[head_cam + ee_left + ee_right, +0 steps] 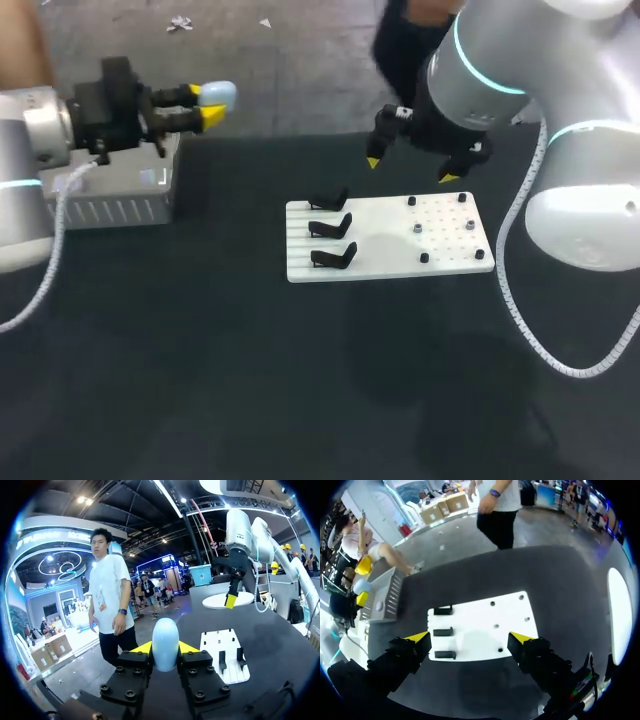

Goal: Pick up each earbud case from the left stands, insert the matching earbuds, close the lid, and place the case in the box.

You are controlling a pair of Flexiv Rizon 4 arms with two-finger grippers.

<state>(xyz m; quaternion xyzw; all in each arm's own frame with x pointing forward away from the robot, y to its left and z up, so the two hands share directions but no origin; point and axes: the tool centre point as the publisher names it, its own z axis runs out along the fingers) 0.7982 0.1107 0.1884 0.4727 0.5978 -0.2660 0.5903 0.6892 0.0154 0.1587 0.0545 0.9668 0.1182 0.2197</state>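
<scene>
A light blue earbud case (219, 95) is held in the air between the yellow fingertips of my left gripper (208, 106), which is shut on it by the far right corner of the grey box (118, 205). In the left wrist view the case (165, 643) stands upright between the fingers. My right gripper (410, 169) hangs open and empty over the far part of the white board (385, 262). In the right wrist view the gripper (470, 640) has its fingers spread wide over the board (482, 625), with the three black stands (443, 632) below.
Three empty black stands (332, 228) line the board's left side. Small dark pegs (416, 229) dot its right half. The grey box (383, 599) sits at the table's far left. Dark table surface lies in front of the board.
</scene>
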